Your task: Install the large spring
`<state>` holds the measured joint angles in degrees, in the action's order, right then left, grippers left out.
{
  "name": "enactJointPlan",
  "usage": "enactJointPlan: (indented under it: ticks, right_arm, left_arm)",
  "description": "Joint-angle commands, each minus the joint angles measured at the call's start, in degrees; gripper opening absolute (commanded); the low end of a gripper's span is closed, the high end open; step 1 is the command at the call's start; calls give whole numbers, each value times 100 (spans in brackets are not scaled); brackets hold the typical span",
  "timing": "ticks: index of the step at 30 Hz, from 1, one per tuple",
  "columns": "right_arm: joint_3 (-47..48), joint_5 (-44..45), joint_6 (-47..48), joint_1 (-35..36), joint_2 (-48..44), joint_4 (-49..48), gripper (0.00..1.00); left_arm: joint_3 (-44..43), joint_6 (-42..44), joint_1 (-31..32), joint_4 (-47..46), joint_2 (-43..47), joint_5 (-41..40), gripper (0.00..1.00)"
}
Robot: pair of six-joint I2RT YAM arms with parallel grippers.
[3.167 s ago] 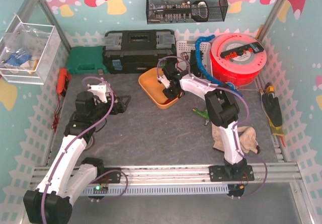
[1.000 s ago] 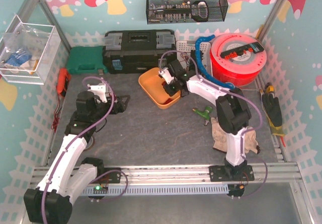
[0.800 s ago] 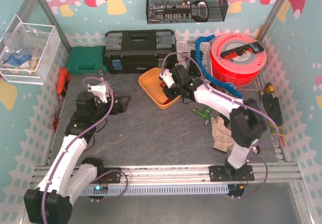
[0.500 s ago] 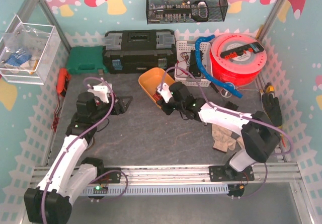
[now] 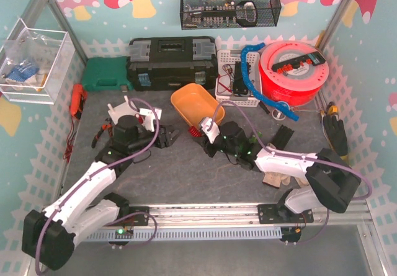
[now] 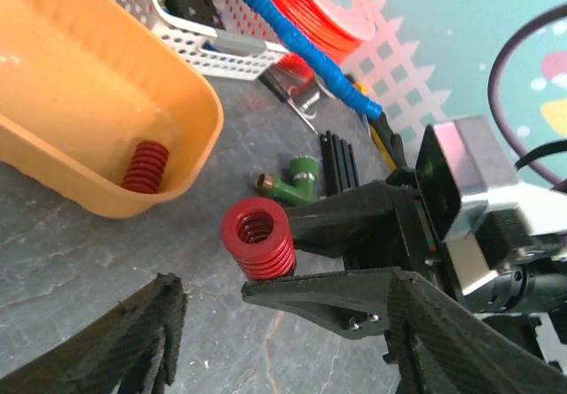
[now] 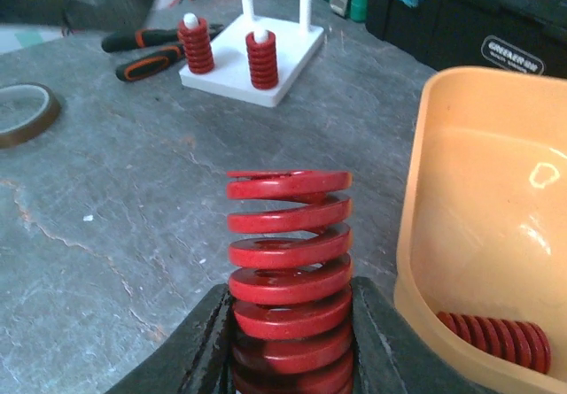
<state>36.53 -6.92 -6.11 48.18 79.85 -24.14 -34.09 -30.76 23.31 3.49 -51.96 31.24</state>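
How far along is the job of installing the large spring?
Done: the large spring is out of the orange bin. In hand: the right claw grips it beside the bin. Left: carry it to the white peg board, where two pegs are bare, and slide it onto one. The left claw is open.

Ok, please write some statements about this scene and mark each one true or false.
1. The right gripper grips a large red spring. True.
2. The orange bin is empty. False: one red spring lies in it.
3. All four pegs of the white peg stand carry springs. False: two carry springs, two are bare.
4. The left gripper is open, holding nothing. True.
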Motion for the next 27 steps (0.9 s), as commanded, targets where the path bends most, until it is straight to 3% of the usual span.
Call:
enactJointPlan:
  ticks: [1,9,22,27]
  right_arm:
    - [-127,-69,-31,106,-197,-1023,0]
    - [-226,-96,70,208,-233,-1179,0]
    - [-266,-105,227,314,-291,-1239,0]
    - [-254,-97,275,340,-291,-1204,0]
  left_arm:
    - [-149,-150,342,-314,-156,-276,66]
    - [-293,-150,554,-485,-619,-241,71]
    - [-311,-232,651,-753,-888,-93,52]
    - [-303,-233,665,-791,-992,-82,51]
